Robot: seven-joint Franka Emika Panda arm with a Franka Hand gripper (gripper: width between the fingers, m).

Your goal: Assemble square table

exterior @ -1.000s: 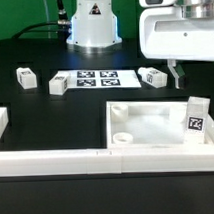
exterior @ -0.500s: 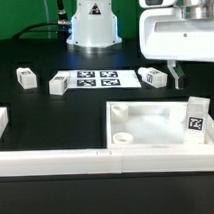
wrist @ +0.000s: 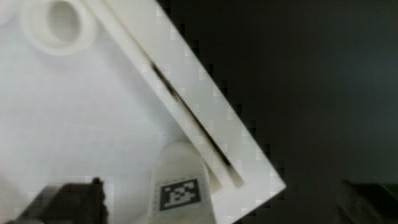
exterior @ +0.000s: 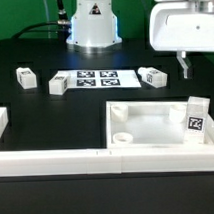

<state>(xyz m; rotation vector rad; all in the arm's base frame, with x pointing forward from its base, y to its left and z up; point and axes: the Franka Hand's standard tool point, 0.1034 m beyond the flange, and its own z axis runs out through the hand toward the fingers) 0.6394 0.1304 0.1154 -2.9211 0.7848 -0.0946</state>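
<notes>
The white square tabletop lies at the exterior view's lower right, rim up, with a round socket in its near corner. One white tagged leg stands upright in its right near corner. My gripper hangs above that leg, open and empty. In the wrist view the leg's tag shows between my dark fingers, next to the tabletop rim and a socket. Three loose legs lie on the black table: two at the left, one right of centre.
The marker board lies flat between the loose legs. A long white border bar runs along the front and another piece stands at the left. The robot base is at the back.
My gripper has shifted toward the exterior view's right, away from the upright leg. The leg and the other parts have not moved.
</notes>
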